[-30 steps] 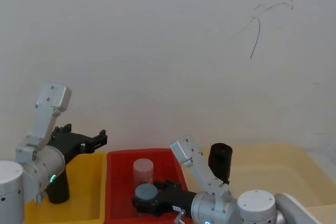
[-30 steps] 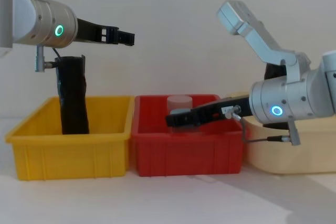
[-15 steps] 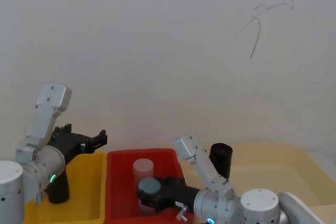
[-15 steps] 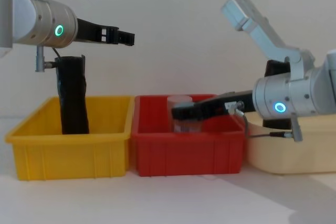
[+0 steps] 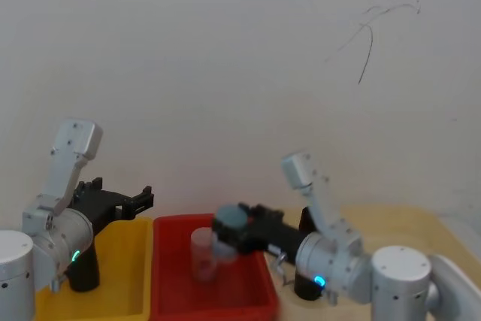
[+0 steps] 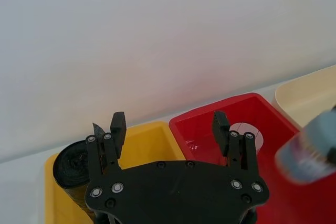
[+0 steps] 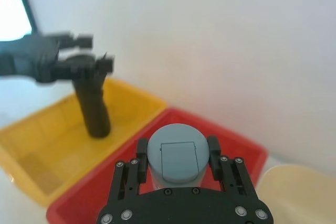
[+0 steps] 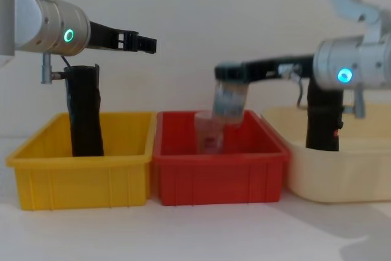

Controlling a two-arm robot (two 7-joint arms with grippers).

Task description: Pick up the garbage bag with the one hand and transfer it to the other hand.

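The garbage bag [image 8: 321,120], a thick black roll with a small red mark low down, stands upright in the beige bin [image 8: 342,172] at the right. My right gripper [image 8: 228,73], on the arm with the bluish ring light, is shut on a clear jar with a grey lid [image 8: 228,102] and holds it above the red bin [image 8: 220,175]. The lid [image 7: 177,153] sits between the right fingers [image 7: 140,153]. My left gripper [image 8: 144,43], green ring light behind it, hangs open and empty above the yellow bin [image 8: 85,178], far from the bag.
A slimmer black roll [image 8: 84,111] stands in the yellow bin, below the left gripper [image 6: 169,124]. Another clear jar [image 8: 209,132] stands in the red bin. The three bins sit side by side against a white wall.
My right gripper has lifted the grey-lidded jar out of the red bin and now holds it above the bin. The left arm has not moved.
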